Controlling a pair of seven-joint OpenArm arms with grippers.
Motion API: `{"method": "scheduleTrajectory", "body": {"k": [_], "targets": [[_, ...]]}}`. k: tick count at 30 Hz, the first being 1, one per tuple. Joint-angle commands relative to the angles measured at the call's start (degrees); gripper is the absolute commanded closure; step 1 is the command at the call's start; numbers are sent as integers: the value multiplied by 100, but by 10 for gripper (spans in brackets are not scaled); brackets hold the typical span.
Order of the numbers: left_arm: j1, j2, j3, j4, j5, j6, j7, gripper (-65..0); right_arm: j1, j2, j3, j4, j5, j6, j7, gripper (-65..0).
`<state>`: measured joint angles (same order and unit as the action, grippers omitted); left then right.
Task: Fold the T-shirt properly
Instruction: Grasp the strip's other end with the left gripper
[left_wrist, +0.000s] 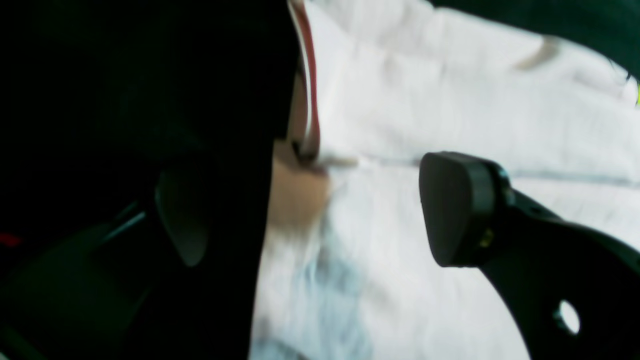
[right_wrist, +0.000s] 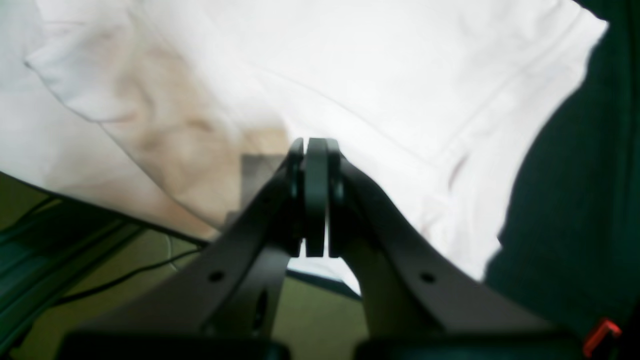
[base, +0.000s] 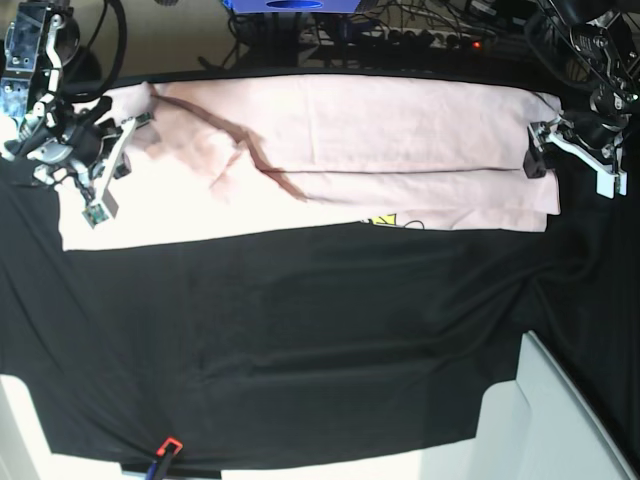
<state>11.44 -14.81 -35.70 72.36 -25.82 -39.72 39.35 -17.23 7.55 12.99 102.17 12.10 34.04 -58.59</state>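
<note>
T-shirt (base: 330, 150): one, on black cloth (base: 300, 340); claws: two.

The T-shirt (base: 400, 140) is soft matt cotton, creased between the left gripper's (left_wrist: 320, 210) jaws. Beneath lies a matt black table cloth (base: 300, 340).

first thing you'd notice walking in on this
A long pale pink T-shirt stretched across the far side of the black table cloth, partly folded lengthwise. The left claw stands open at the shirt's end on the base view's right, while the right claw is shut against the fabric at the opposite end.
</note>
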Motion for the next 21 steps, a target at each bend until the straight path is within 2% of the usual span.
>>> {"method": "scheduleTrajectory", "body": {"k": [1, 6, 11, 17, 21], "targets": [[-41, -106, -30, -49, -95, -28, -186, -637, 5, 49, 6, 3, 43, 11, 122, -1], [-217, -141, -30, -638, -95, -28, -309, -637, -4, 49, 6, -217, 43, 11, 254, -1], [-384, -132, 5, -717, -86, -28, -309, -635, -4, 49, 6, -217, 43, 11, 254, -1], [-516, -132, 436, -743, -86, -28, -309, -635, -4, 58, 6, -217, 43, 11, 254, -1], [-727, -141, 410, -1139, -86, -28, -309, -635, -13, 58, 6, -217, 43, 11, 254, 0]]}}
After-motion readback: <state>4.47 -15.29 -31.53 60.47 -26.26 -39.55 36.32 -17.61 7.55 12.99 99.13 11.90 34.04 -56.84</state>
